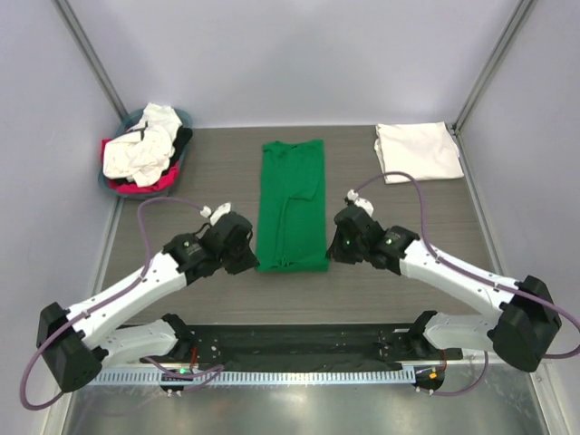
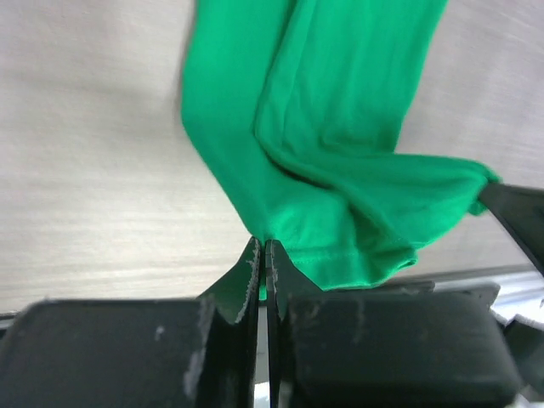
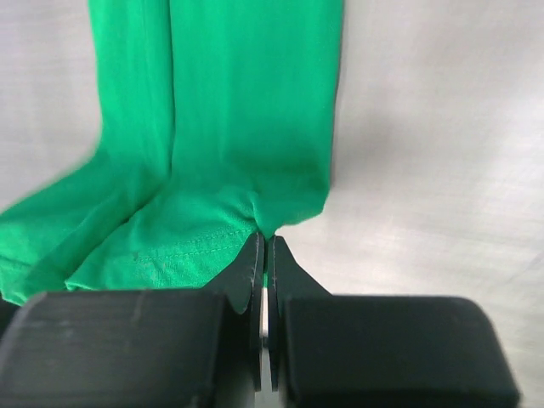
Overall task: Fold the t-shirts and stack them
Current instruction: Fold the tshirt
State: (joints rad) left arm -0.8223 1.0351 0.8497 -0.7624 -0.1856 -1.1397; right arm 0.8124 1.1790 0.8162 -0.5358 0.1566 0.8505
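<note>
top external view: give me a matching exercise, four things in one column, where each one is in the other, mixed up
1 green t-shirt
2 folded white t-shirt
3 basket of shirts
4 left gripper

a far right corner of the table
b fingers shut on the green t-shirt's near left corner
c middle of the table
d far left corner of the table

Pairs: 1-c, 2-a, 3-d, 4-b

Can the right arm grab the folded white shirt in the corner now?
Probably not yet: the right arm has its jaws shut on the green shirt. Bare table lies between it and the white shirt.
</note>
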